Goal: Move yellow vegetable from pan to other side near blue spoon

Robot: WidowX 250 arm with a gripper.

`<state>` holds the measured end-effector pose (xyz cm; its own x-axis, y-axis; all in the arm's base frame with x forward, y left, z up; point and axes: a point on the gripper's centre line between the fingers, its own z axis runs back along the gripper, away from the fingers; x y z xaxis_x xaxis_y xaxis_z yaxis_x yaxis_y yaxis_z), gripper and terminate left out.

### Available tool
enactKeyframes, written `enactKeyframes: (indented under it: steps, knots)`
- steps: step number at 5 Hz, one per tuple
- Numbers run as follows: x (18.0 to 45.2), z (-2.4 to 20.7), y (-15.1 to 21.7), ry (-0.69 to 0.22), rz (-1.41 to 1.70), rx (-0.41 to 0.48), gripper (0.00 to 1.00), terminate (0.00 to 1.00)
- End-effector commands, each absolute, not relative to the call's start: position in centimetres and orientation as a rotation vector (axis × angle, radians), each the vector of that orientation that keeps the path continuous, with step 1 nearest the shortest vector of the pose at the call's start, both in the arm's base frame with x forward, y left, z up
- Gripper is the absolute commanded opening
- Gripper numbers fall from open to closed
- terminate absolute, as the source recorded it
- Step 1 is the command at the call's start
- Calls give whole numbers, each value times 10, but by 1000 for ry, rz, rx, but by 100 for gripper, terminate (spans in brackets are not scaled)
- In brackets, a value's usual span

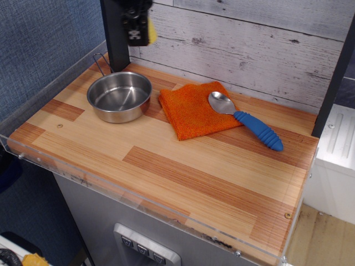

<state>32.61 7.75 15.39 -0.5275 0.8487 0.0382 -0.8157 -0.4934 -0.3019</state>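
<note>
Steel pan [119,96] sits empty on the counter [183,166]; above it the end effector [137,29] clamps the yellow vegetable [151,31], high up; blue spoon [246,121] lies rightward and lower, handle angled toward the counter's right edge.

Yellow vegetable [151,32]; shiny silver pan [120,96]; orange cloth [196,108]; blue spoon [248,123] handle ribbed; striped wood table [183,166].

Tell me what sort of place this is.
Probably a mock kitchen counter set up for robot trials: a wooden table edged in clear plastic, a plank-pattern backdrop, and a steel pan, orange cloth and blue spoon laid out.
</note>
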Motion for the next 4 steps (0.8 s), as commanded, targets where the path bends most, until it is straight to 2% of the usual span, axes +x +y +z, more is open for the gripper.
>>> enactKeyframes:
  steps: [1,2,4]
  knots:
    - [320,167,31,-373,1968,-187,0,0]
    - [329,149,-4,-339,1900,-177,0,0]
    - [342,113,-50,-277,1796,-136,0,0]
